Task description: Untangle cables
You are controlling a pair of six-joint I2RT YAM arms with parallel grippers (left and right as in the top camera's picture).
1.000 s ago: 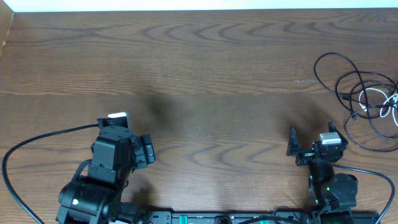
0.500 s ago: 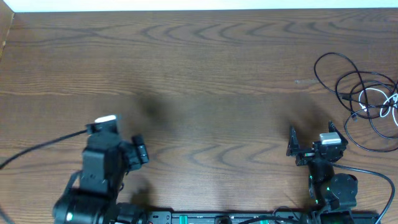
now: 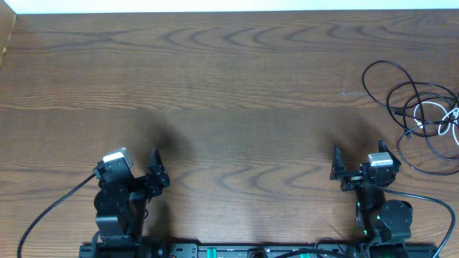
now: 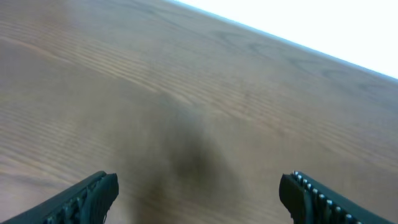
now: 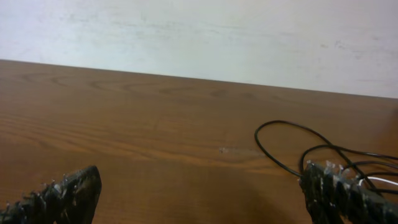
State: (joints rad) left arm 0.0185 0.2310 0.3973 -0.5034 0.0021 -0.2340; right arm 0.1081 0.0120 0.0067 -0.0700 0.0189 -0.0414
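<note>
The cables lie tangled at the far right of the table: several thin black loops with a short white cable among them. In the right wrist view a black loop lies ahead to the right, partly behind the right finger. My right gripper is open and empty, left of and nearer the front than the tangle, apart from it; its open fingers also show in the right wrist view. My left gripper is open and empty at the front left, far from the cables. The left wrist view shows bare wood, a strip of the white wall and the gripper's fingertips.
The wooden table runs back to a white wall. A thick black arm cable curves at the front left and another at the front right. The arm bases sit along the front edge.
My left arm has pulled back toward the front edge and turned its gripper to face the far side. The right arm and the cables have not moved.
</note>
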